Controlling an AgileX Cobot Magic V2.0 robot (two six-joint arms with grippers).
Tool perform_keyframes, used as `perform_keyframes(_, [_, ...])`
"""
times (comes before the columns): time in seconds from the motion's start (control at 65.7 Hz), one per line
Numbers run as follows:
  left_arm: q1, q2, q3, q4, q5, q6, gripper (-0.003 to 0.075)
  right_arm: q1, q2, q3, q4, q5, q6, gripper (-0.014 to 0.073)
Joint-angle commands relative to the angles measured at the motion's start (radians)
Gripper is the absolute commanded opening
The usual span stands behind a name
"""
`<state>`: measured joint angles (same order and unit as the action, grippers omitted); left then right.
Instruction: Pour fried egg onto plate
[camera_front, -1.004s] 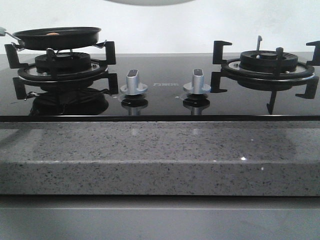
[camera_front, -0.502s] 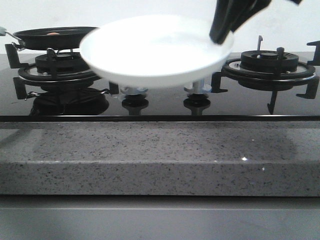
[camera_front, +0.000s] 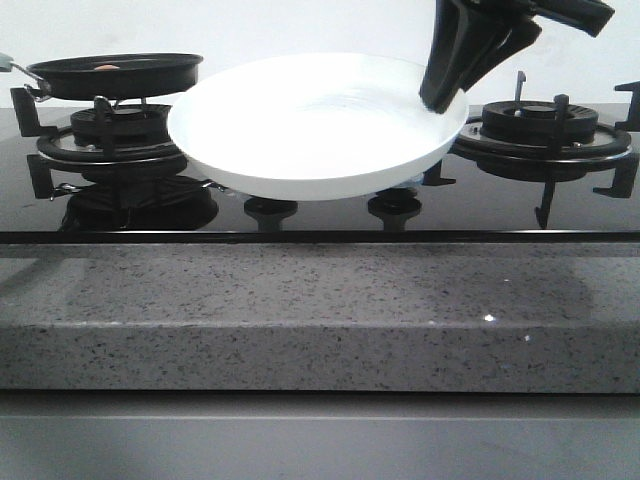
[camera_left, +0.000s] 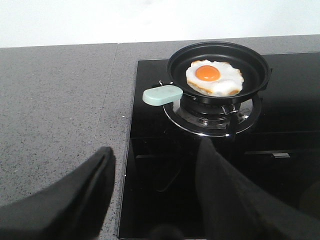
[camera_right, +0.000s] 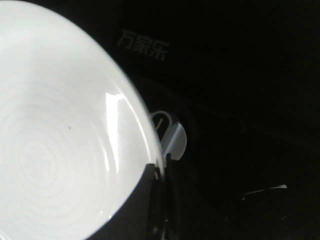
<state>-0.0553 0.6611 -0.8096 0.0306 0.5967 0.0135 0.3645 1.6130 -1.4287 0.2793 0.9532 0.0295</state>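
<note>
The white plate (camera_front: 310, 125) hangs tilted above the middle of the stove. My right gripper (camera_front: 445, 95) is shut on its right rim. The right wrist view shows the plate (camera_right: 55, 140) with the right gripper (camera_right: 159, 165) clamped on its edge. The fried egg (camera_left: 214, 77), white with an orange yolk, lies in the black frying pan (camera_left: 255, 65) on the left burner. In the front view the pan (camera_front: 115, 75) shows only a sliver of egg (camera_front: 105, 68). My left gripper (camera_left: 156, 147) is open and empty, well short of the pan's mint-green handle (camera_left: 162, 95), over the stove's edge.
The right burner (camera_front: 540, 125) with black grate is bare. A silver knob (camera_right: 172, 137) sits just under the plate's rim. A speckled grey counter (camera_front: 320, 310) runs along the front and, in the left wrist view, beside the stove (camera_left: 60, 100).
The plate, held by my right gripper, came down from above into the front view and now hangs steady a little lower over the knobs. The pan has not moved.
</note>
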Motion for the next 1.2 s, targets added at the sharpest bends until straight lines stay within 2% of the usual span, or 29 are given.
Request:
perform_keyframes(0.0, [-0.001, 0.005, -0.037, 0.003, -0.081, -0.003, 0.0365, 0.0, -0.048, -0.022, 0.012, -0.045, -0.011, -0.0067])
perform_keyframes(0.533, [-0.001, 0.005, -0.037, 0.003, -0.081, -0.003, 0.0365, 0.0, -0.048, -0.022, 0.012, -0.045, -0.011, -0.0067])
perform_keyframes(0.928, [-0.001, 0.005, -0.037, -0.042, -0.141, -0.003, 0.037, 0.0, -0.048, -0.022, 0.012, -0.045, -0.011, -0.0067])
perform_keyframes(1.004, [-0.001, 0.018, -0.042, -0.042, -0.135, -0.003, 0.0417, 0.0, -0.048, -0.022, 0.012, -0.045, -0.011, -0.0067])
perform_keyframes(1.126, [-0.001, 0.072, -0.065, -0.043, -0.119, -0.003, 0.0564, 0.0, -0.048, -0.022, 0.012, -0.045, -0.011, -0.0067])
perform_keyframes(1.187, [-0.001, 0.118, -0.09, -0.043, -0.091, -0.003, 0.0592, 0.0, -0.048, -0.022, 0.012, -0.045, -0.011, -0.0067])
